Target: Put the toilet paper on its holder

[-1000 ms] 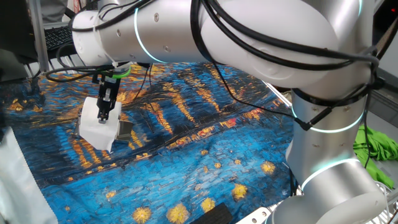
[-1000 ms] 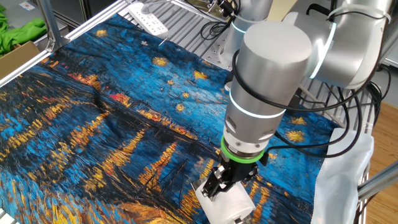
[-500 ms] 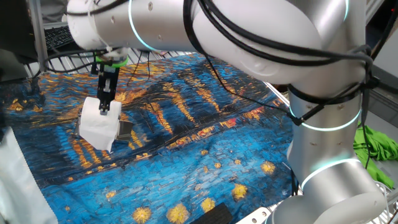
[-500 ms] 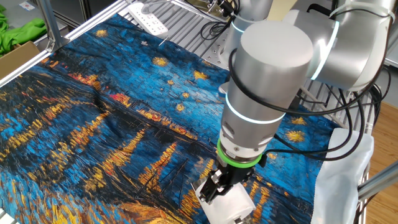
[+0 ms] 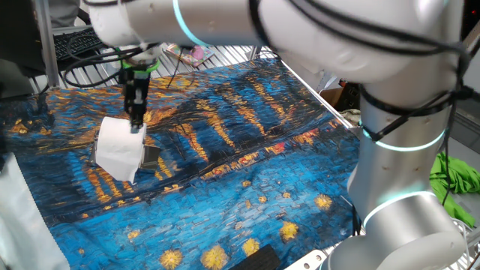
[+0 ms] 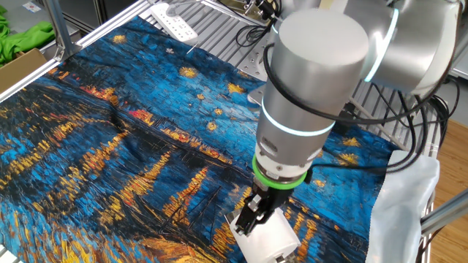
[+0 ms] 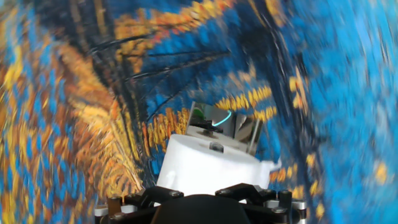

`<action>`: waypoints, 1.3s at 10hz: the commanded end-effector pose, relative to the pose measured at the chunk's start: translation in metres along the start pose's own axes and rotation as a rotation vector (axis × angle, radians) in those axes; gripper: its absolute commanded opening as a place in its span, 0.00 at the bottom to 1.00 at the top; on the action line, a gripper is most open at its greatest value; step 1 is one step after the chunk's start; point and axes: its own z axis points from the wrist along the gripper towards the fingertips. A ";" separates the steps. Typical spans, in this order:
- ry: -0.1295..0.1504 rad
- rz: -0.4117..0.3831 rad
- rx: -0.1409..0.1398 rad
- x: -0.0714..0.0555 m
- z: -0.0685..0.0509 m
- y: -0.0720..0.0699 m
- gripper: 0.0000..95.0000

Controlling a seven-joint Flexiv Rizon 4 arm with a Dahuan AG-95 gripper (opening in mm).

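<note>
1. While the toilet paper sits on the holder at the middle-left part of the tabletop, the pincer has risen since a second ago: its tips then lay against the roll's face, and they now only meet the roll's top edge.
2. In the other fixed view the pincer stands just above the roll, the arm's wrist a little higher and further left than before.
3. The roll itself has kept its place and tilt in both fixed views; its loose sheet end hangs at the lower side.
4. From the hand view, which is blurred, the toilet paper lies below the pincer with the holder's shiny plate showing just behind it, touching or nearly so.
5. The fingers are wide apart and look clear of the paper.
</note>
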 end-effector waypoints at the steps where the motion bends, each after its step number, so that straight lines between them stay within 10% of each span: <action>1: 0.057 -0.452 0.058 -0.014 -0.027 -0.008 1.00; 6: 0.102 -1.045 0.067 -0.049 -0.042 -0.040 1.00; 8: 0.120 -1.315 0.055 -0.077 -0.043 -0.049 0.80; 13: 0.086 -1.542 0.011 -0.083 -0.041 -0.051 0.80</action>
